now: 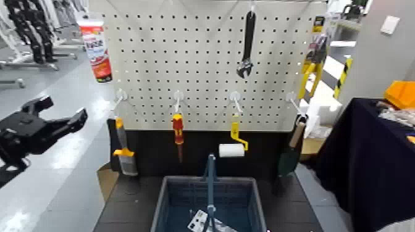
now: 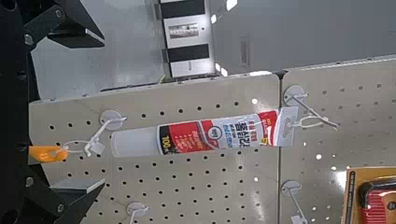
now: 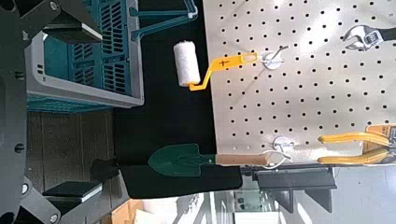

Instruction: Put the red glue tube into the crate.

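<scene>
Nr L tool [image 1: 62, 121], open & empty: glue tube [image 1: 96, 52] hung above scraper [image 1: 125, 148].

- We look from the head, forward and down, at the pegboard [image 1: 204, 92] and the crate [image 1: 163, 207] before its lower edge.
- Our left wrist view faces the pegboard closely, sharing the red glue tube [image 1: 97, 54] [image 2: 219, 135] with the head view.
- Our right wrist view shares the crate and the pegboard's lower edge.
</scene>
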Robot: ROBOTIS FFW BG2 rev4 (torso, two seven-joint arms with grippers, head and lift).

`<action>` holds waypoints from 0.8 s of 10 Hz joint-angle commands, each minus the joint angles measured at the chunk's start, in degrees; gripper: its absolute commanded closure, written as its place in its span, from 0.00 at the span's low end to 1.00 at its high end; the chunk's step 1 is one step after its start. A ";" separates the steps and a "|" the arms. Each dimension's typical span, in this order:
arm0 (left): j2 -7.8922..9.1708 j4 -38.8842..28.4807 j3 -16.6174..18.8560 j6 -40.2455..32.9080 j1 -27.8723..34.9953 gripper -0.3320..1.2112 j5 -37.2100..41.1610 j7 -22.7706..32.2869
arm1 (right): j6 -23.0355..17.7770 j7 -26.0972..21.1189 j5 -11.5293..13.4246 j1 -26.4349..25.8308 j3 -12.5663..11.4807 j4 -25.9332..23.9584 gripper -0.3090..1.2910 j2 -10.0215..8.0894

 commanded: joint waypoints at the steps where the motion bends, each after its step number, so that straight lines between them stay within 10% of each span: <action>1: 2.43 4.17 -0.25 1.51 -4.37 0.37 3.47 -3.01 | 0.09 0.34 -0.36 -0.42 0.11 0.39 0.30 0.06; 8: 7.44 13.31 -3.77 6.79 -15.53 0.37 5.23 -13.99 | -0.53 1.04 -1.06 -1.04 0.02 1.53 0.31 0.24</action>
